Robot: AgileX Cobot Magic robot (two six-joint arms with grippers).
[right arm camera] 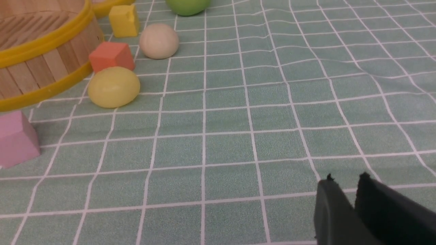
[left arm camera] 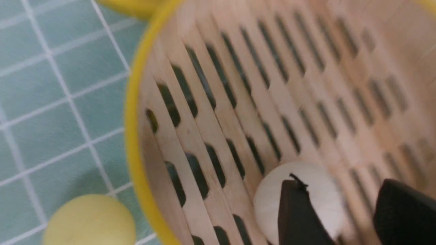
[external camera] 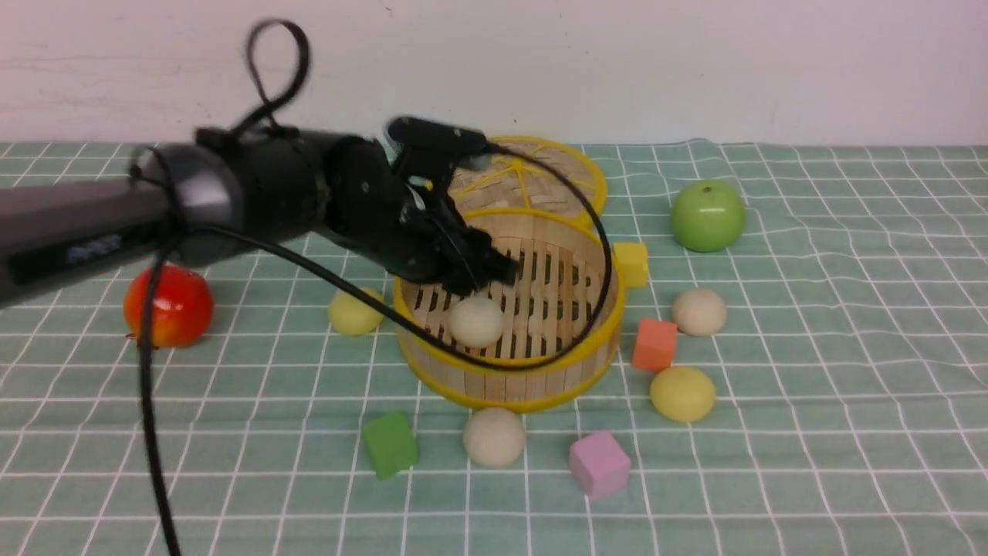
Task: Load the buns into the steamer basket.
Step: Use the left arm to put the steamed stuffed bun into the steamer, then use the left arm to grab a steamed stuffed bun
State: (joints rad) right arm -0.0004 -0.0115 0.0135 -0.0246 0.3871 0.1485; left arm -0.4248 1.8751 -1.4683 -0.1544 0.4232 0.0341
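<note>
Left gripper (external camera: 488, 279): is moving above the rim of the steamer basket (external camera: 571, 378), fingers (left arm camera: 296, 217) spread and pinching nothing. I am reading this as a release already made, and the bun is not rolling far.
Basket bun (left arm camera: 269, 204): is lying on the slatted bottom directly beneath the fingertips, half hidden behind one finger.
Waiting buns: four are sitting on the cloth (external camera: 849, 386) outside the wall: the left yellow bun (external camera: 355, 311) just beside the gripper's left, the front beige bun (external camera: 494, 437) nearer the robot than it, and the right yellow bun (external camera: 682, 394) and right beige bun (external camera: 698, 311) off to its right.
Right gripper (right arm camera: 346, 178): is idling low over the cloth, fingers nearly pressed together and holding nothing, with those two right-hand buns lying well ahead of it.
Left wrist view: is showing the gap between the fingers, which the front view is blurring into one dark mass.
Front view: is leaving the right gripper out entirely; only its own wrist view is showing it.
</note>
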